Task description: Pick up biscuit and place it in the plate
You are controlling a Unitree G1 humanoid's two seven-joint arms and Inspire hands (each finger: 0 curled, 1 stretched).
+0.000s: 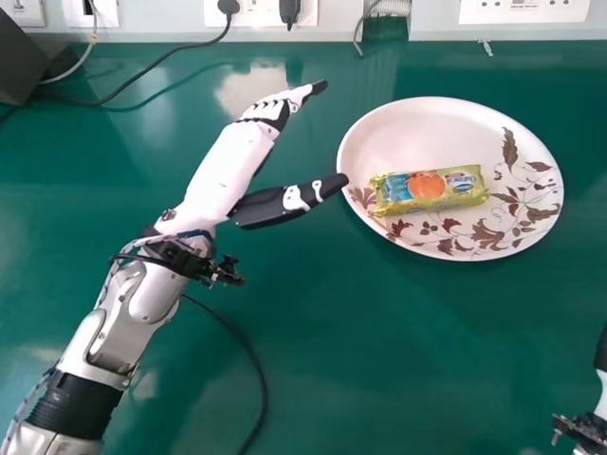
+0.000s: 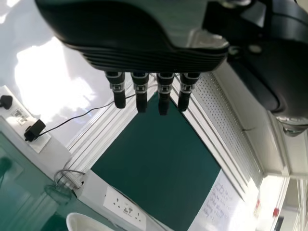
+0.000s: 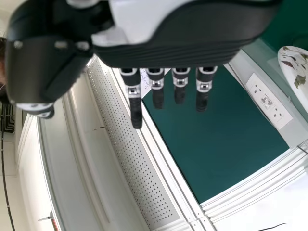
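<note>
- I see the biscuit [image 1: 429, 190] in its shiny yellow pack, lying flat in the big white plate [image 1: 427, 123], a bit left of the middle in my head view.
- The plate sits on the green bench [image 1: 332, 332] and has brown leaves on it.
- My left hand [image 1: 232, 156] is over the bench, to the left of the plate. Its fingers [image 1: 302, 96] are out straight and wide apart from the thumb [image 1: 285, 201], with nothing in them.
- The tip of that thumb looks close to the plate's rim, but is well above it.
- My right hand [image 1: 601, 354] is at the right edge of my head view, well apart from the plate. In the right wrist view its fingers [image 3: 133, 98] are straight and open, holding nothing.
- A black wire [image 1: 147, 69] runs from a wall plug onto the bench.
</note>
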